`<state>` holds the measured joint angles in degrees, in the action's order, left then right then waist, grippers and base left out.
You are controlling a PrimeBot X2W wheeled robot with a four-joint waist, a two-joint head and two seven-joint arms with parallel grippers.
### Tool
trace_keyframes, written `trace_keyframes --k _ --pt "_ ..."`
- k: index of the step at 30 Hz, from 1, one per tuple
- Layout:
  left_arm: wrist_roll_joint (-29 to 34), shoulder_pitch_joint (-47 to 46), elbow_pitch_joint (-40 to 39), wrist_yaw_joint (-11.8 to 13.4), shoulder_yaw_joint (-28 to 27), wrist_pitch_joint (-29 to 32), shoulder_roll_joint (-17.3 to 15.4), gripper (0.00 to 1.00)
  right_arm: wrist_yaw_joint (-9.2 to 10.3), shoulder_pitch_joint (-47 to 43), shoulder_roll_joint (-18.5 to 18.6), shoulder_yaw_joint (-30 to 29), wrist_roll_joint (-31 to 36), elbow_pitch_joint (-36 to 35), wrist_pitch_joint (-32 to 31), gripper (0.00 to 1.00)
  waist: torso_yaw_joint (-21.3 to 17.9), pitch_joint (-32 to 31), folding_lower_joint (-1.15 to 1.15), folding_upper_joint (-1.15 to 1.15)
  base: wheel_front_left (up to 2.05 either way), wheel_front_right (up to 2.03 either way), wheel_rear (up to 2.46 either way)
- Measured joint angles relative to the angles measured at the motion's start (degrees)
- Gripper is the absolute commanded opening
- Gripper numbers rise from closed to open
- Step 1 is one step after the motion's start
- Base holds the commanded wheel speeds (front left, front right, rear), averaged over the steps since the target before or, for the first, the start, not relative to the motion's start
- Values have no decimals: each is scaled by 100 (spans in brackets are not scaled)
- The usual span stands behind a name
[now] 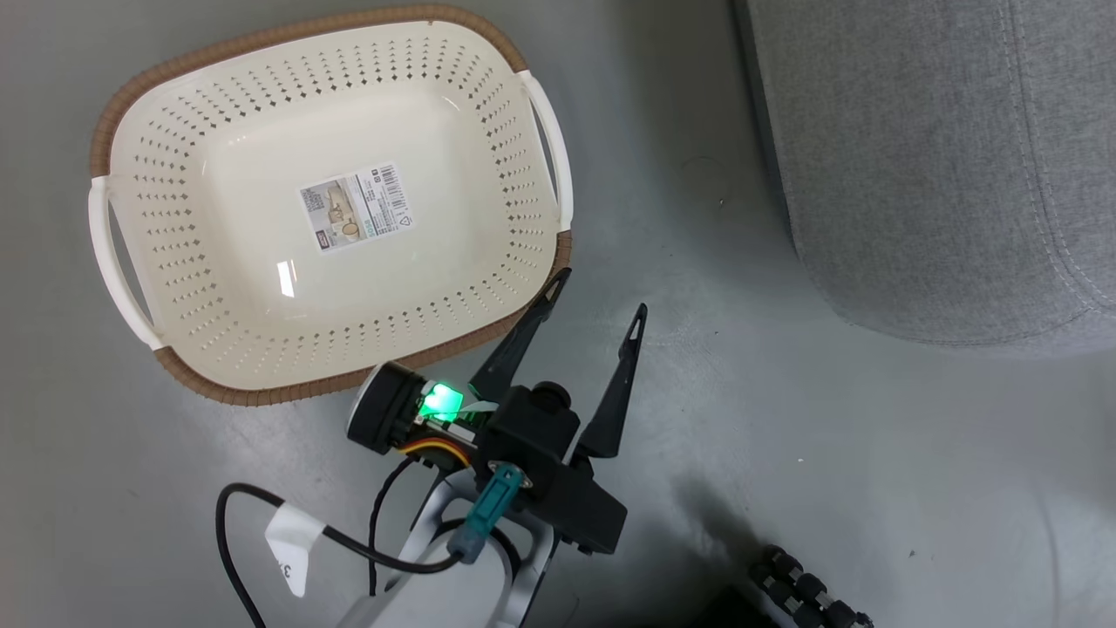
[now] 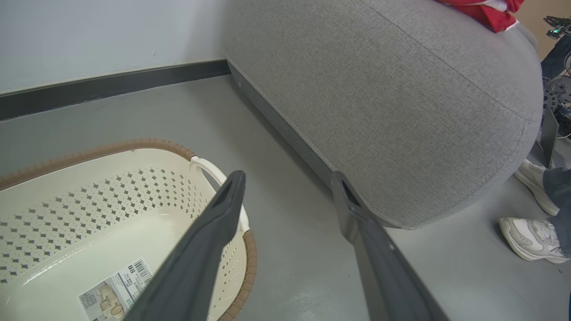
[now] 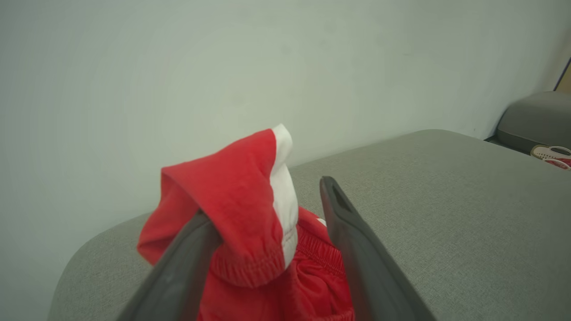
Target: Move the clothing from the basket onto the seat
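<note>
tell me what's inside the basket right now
A printed label lies on the basket floor; the red clothing is not in it. In the left wrist view, a finger of the left tool covers part of that floor and label.

— Floor [image 1: 785, 436]?
— Smooth, grey, dull sheen, a few small specks and scuffs.
— Walls?
— Plain pale wall [image 2: 89, 35], met at the bottom by a dark skirting board [image 2: 111, 87].
— Anything else around?
— A person's pale sneakers [image 2: 531, 236] on the floor, at the right edge of the left wrist view. Dark grey padded furniture [image 3: 531, 116] against the wall, far right of the right wrist view.
</note>
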<state>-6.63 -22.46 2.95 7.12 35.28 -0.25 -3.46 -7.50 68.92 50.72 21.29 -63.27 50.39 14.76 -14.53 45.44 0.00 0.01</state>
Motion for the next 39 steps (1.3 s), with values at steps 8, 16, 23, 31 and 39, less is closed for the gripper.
trace_keyframes --k 8,16,23,31,39 --pt "-59 1 201 0 -242 -316 2 100 0 -151 -14 142 98 -211 0 100 -122 -231 0 0 0 0 0" --pt "-397 78 482 0 -441 -695 5 100 0 -883 -14 244 281 -468 -1 100 -242 -686 -1 -1 0 0 0" --pt "-793 184 710 0 -509 -1057 7 100 0 -1627 -11 412 619 -950 -5 100 -284 -1210 -2 -2 0 0 0" --pt "-1296 310 1033 0 -512 -1269 12 100 0 -2629 -313 545 998 -1779 -5 100 -163 -1924 -2 -2 0 0 0" --pt "-1561 309 1299 0 -472 -1373 35 100 0 -3489 -627 559 1289 -2236 -7 100 150 -2537 -2 -2 0 0 0"
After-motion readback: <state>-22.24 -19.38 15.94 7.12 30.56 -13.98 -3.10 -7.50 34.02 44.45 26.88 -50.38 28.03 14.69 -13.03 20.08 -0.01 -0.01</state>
